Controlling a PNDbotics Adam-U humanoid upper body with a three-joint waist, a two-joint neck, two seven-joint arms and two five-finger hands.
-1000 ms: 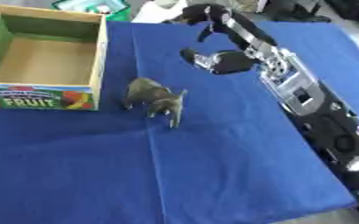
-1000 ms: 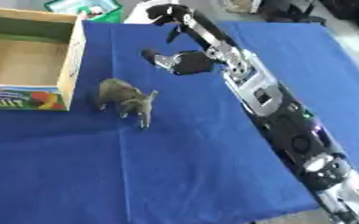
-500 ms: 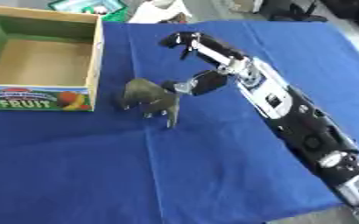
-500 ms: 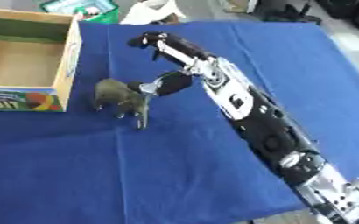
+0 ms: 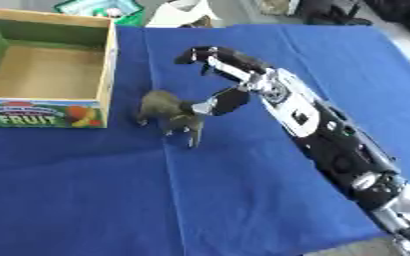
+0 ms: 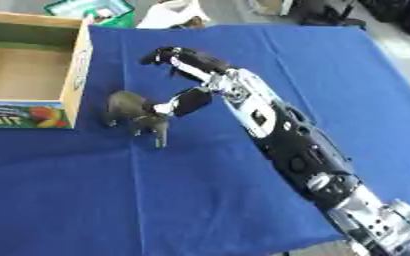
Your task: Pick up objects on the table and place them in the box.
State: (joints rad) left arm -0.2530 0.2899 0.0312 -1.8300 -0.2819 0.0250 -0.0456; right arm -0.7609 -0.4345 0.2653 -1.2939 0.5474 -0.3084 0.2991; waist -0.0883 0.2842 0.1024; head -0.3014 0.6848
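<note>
A small grey-olive toy elephant (image 5: 167, 111) stands on the blue cloth, just right of the box's near right corner. The cardboard box (image 5: 109, 64) with a "FRUIT" label on its front sits at the left, with nothing showing inside. My right arm reaches in from the lower right. My right hand (image 5: 242, 75) hovers over the toy's right side. Its thumb (image 5: 218, 102) points down and touches the elephant's head end, and its fingers (image 5: 197, 52) stretch out above the toy without closing on it. The hand is open. My left hand shows in neither view.
The blue cloth (image 5: 112, 200) covers the table in front and to the right of the arm. Beyond the far edge lie a green package (image 5: 99, 7) and a white object (image 5: 180, 11). Dark shapes stand at the far right corner.
My right hand has swung left and down from the far middle of the table to the elephant, where its thumb now meets the toy. The elephant and the box stay where they were.
</note>
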